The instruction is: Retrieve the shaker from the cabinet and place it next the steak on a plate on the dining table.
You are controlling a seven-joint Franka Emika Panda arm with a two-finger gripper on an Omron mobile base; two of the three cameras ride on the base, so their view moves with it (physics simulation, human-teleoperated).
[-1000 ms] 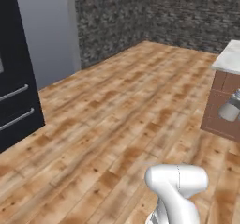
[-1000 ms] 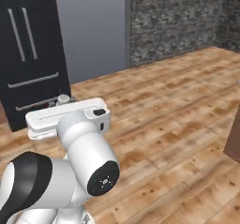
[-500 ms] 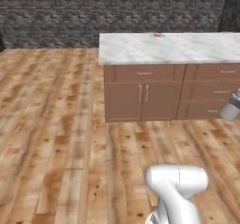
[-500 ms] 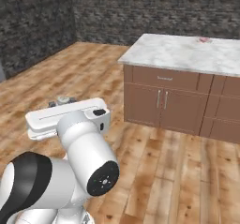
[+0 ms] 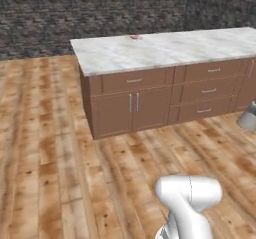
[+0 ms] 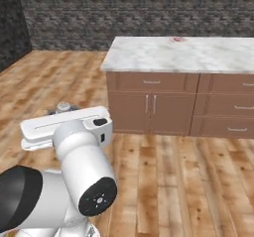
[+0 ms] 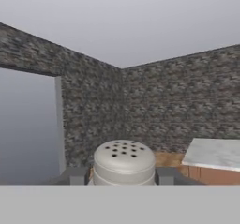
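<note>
Standing here watching it carry the shaker [image 7: 124, 162] across the room. The claw [image 7: 123, 176] is closed snug on it: in the hand view the two dark fingertips [image 7: 75, 176] sit pressed against either side of the little grey body, just under the lighter domed top with the holes. So the shaker is out of the cabinet and riding in the claw, not on the counter yet.

Handling-wise I'd guess it's light and rigid, probably smooth-sided, so it could twist or slip if squeezed near the rounded top. Gripping the straight cylinder wall, like it is now, looks like the right spot, and keeping it upright matters for setting it down.

The views split the info. The left base view shows the whole marble counter [image 5: 165, 50] with a small reddish thing, likely the steak [image 5: 134, 37], far back on it; any plate under it is too small to make out. The right base view shows the steak [image 6: 176, 39] too, plus the shaker's [image 6: 63, 107] top peeking behind the white forearm.
</note>
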